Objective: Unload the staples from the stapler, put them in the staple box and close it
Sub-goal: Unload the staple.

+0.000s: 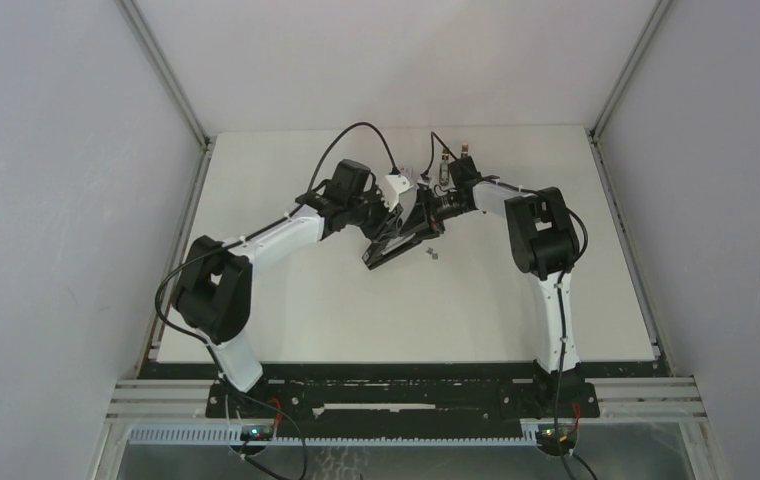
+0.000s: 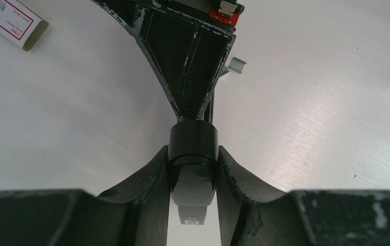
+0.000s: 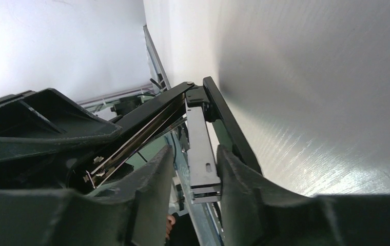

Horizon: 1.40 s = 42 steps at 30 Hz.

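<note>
Currently, upper centre: left gripper (image 2: 193, 156) is gripping the hinged-open stapler (image 1: 396, 245) tightly and right gripper is closing on it. Two strips of staples (image 1: 432, 256) are lying on the table (image 1: 306, 320) beside it. Unloading is under way; next likely: tipping out any remainder.

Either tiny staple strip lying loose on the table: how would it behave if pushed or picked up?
The staple strip looks very light, being tiny beside the stapler, so a push would probably slide it across the smooth table. Its folded, flat-sided shape suggests it won't roll. Being joined staples, it may snap if pinched hard.
</note>
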Each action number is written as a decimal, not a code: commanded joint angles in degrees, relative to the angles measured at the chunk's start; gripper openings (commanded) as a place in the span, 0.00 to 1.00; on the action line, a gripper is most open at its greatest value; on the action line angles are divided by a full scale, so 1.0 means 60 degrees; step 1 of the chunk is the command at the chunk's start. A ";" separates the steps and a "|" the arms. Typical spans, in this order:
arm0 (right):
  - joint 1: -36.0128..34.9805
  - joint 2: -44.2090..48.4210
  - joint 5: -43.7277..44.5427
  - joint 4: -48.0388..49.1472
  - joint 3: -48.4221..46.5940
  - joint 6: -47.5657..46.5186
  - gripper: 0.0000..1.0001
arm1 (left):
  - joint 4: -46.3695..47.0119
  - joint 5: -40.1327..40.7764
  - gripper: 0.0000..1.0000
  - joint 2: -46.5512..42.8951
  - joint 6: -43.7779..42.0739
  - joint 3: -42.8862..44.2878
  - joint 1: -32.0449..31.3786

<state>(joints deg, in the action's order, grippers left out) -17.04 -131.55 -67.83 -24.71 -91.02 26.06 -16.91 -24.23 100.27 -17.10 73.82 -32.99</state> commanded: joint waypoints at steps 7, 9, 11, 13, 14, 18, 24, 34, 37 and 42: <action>-0.0113 -0.0071 -0.0459 0.0378 -0.0045 0.0154 0.04 | 0.0710 -0.0308 0.00 -0.0964 -0.0229 -0.0043 -0.0057; -0.0034 -0.0036 -0.0511 0.0368 -0.0063 0.0180 0.00 | 0.0646 -0.0291 0.00 -0.1063 -0.0335 -0.0038 -0.0018; 0.0109 0.0026 -0.0605 0.0403 -0.0070 0.0242 0.00 | 0.0601 -0.0405 0.00 -0.1173 -0.0406 -0.0068 0.0096; 0.0290 0.0154 -0.0688 0.0451 -0.0064 0.0315 0.00 | 0.0543 -0.0605 0.00 -0.1293 -0.0490 -0.0124 0.0284; 0.0388 0.0228 -0.0733 0.0470 -0.0064 0.0331 0.00 | 0.0477 -0.0745 0.00 -0.1364 -0.0565 -0.0152 0.0379; 0.0773 0.0495 -0.0984 0.0686 0.0026 0.0560 0.00 | 0.0232 -0.0973 0.00 -0.1794 -0.1128 -0.0423 0.0737; 0.1233 0.0830 -0.1269 0.0984 0.0081 0.0868 0.00 | 0.0197 -0.1232 0.00 -0.2549 -0.1541 -0.1140 0.1423; 0.1647 0.1357 -0.1663 0.2029 0.0463 0.1696 0.00 | 0.0332 -0.1474 0.00 -0.3408 -0.1471 -0.2026 0.2013; 0.1745 0.1486 -0.1804 0.2247 0.0529 0.1932 0.00 | 0.0254 -0.1464 0.00 -0.3582 -0.1546 -0.2203 0.2092; 0.1987 0.1773 -0.2023 0.2681 0.0653 0.2364 0.00 | 0.0210 -0.1343 0.00 -0.3903 -0.1644 -0.2610 0.2224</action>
<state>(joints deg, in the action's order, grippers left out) -7.66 -126.85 -75.94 -12.71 -87.35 34.54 -15.90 -34.72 80.53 -25.06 60.66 -21.23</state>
